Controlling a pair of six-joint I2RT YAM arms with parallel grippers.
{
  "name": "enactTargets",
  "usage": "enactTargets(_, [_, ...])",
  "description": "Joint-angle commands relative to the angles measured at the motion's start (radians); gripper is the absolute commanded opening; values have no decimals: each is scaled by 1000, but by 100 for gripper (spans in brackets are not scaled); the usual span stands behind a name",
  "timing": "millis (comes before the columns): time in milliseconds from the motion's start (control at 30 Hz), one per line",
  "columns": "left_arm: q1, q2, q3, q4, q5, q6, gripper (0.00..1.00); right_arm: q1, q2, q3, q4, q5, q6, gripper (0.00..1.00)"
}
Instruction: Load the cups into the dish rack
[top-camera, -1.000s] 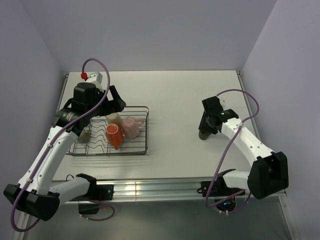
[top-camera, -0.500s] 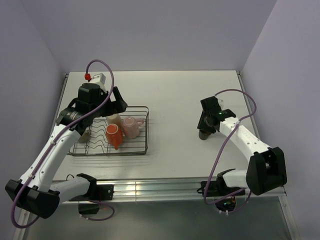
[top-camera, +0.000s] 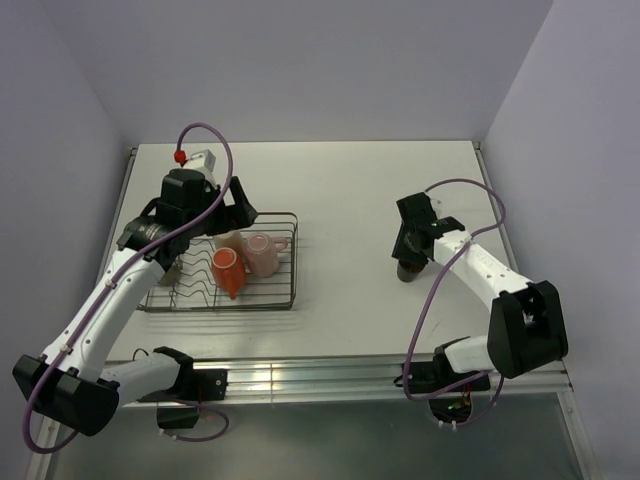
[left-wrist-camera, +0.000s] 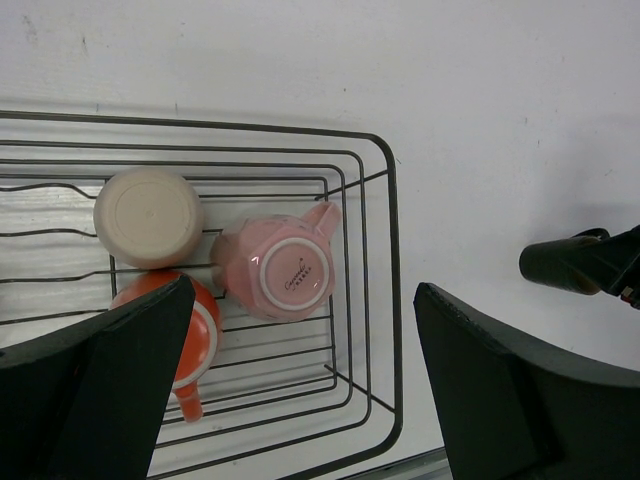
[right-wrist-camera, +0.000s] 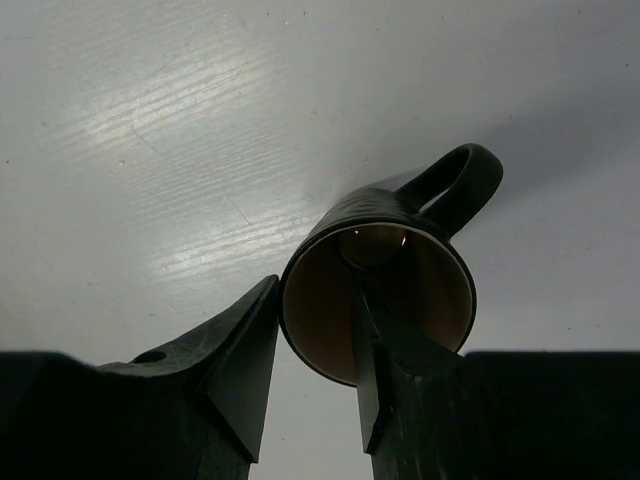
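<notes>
The dark wire dish rack (top-camera: 285, 300) (left-wrist-camera: 390, 300) holds a beige tumbler (top-camera: 228, 239) (left-wrist-camera: 148, 216), a pink mug (top-camera: 263, 254) (left-wrist-camera: 285, 270) and an orange mug (top-camera: 226, 271) (left-wrist-camera: 205, 340), all upside down. A small olive cup (top-camera: 168, 268) shows partly under the left arm at the rack's left end. I cannot see the clear glass. My left gripper (top-camera: 238, 208) (left-wrist-camera: 305, 290) hangs open and empty above the rack's right half. My right gripper (top-camera: 408, 252) (right-wrist-camera: 313, 300) is closing around the rim wall of the dark brown mug (top-camera: 406, 270) (right-wrist-camera: 400, 215), one finger inside and one outside.
The white table (top-camera: 340, 190) has a raised edge at the back and sides, with purple walls close around it. The dark brown mug also shows at the right edge of the left wrist view (left-wrist-camera: 560, 265), well right of the rack. A metal rail (top-camera: 300, 375) runs along the near edge.
My left gripper has drifted slightly down above the rack, still open. My right gripper has shifted slightly left, while the dark brown mug has stayed in place.
</notes>
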Motion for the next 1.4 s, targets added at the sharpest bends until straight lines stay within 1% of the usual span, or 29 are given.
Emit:
enactTargets(0, [-9, -2, -7, 39, -11, -18, 99, 6, 10, -6, 15, 35, -7, 41])
enactTargets(100, [-10, -2, -10, 40, -13, -20, 99, 6, 8, -9, 21, 33, -7, 41])
enactTargets(133, [-12, -1, -10, 40, -13, -20, 99, 6, 11, -9, 23, 33, -8, 37])
enactTargets(167, [-13, -1, -10, 40, -11, -20, 99, 7, 14, -8, 23, 32, -10, 26])
enactTargets(233, [-15, -2, -13, 40, -7, -20, 99, 6, 25, -8, 28, 23, -13, 14])
enactTargets(267, [-13, -4, -15, 40, -3, -20, 99, 7, 28, -8, 29, 21, -14, 4])
enactTargets(300, [-13, -5, -20, 40, 0, -20, 99, 9, 36, -3, 29, 14, -14, 0])
enactTargets(400, [-15, -19, -33, 49, 18, -18, 99, 12, 10, 23, 23, -17, -16, 0])
enactTargets(500, [-15, -44, -53, 91, 102, -13, 99, 12, -56, 102, 24, -159, -19, 0])
enactTargets(533, [-15, -56, -58, 106, 133, -12, 99, 11, -70, 127, 34, -260, -18, 0])
enactTargets(567, [-15, -61, -63, 124, 203, -12, 99, 12, -82, 153, 43, -320, -8, 0])
enactTargets(600, [-15, -67, -70, 162, 239, -13, 99, 12, -104, 200, 57, -385, 1, 0])
enactTargets(633, [-15, -71, -73, 184, 280, -13, 99, 12, -113, 218, 105, -451, 13, 0])
enactTargets(667, [-15, -76, -79, 206, 359, -15, 99, 12, -128, 233, 135, -579, 47, 0])
enactTargets(700, [-15, -79, -84, 257, 395, -20, 99, 12, -136, 251, 170, -648, 70, 0])
enactTargets(733, [-15, -91, -89, 284, 432, -26, 99, 14, -142, 255, 263, -717, 97, 0])
enactTargets(767, [-15, -96, -95, 311, 467, -29, 99, 17, -150, 252, 318, -815, 166, 0])
enactTargets(800, [-13, -97, -95, 353, 524, -39, 99, 21, -167, 244, 369, -853, 203, 0])
enactTargets(833, [-15, -93, -92, 365, 541, -44, 99, 27, -173, 236, 485, -887, 238, 0])
enactTargets(867, [-13, -88, -81, 371, 559, -49, 99, 30, -184, 226, 547, -939, 315, 0])
enactTargets(900, [-15, -78, -78, 382, 599, -55, 99, 32, -185, 207, 602, -963, 353, 0])
enactTargets(933, [-13, -73, -75, 411, 619, -61, 99, 40, -187, 196, 721, -985, 387, 0])
enactTargets(967, [-15, -70, -73, 430, 638, -69, 99, 43, -187, 184, 776, -1002, 448, 0])
enactTargets(1033, [-15, -71, -76, 500, 679, -105, 99, 58, -188, 156, 897, -1016, 490, 0])
enactTargets(1100, [-15, -76, -89, 549, 688, -142, 99, 69, -188, 123, 993, -1034, 562, 0])
enactTargets(1133, [-13, -71, -89, 560, 681, -148, 99, 73, -187, 109, 1108, -1040, 593, 0])
enactTargets(1167, [-15, -67, -89, 574, 685, -154, 99, 80, -181, 92, 1156, -1046, 651, 0])
enactTargets(1267, [-15, -59, -113, 646, 717, -188, 99, 99, -156, 87, 1265, -1065, 719, 0])
enactTargets(1367, [-15, -50, -115, 672, 708, -199, 99, 115, -147, 69, 1371, -1063, 778, 0])
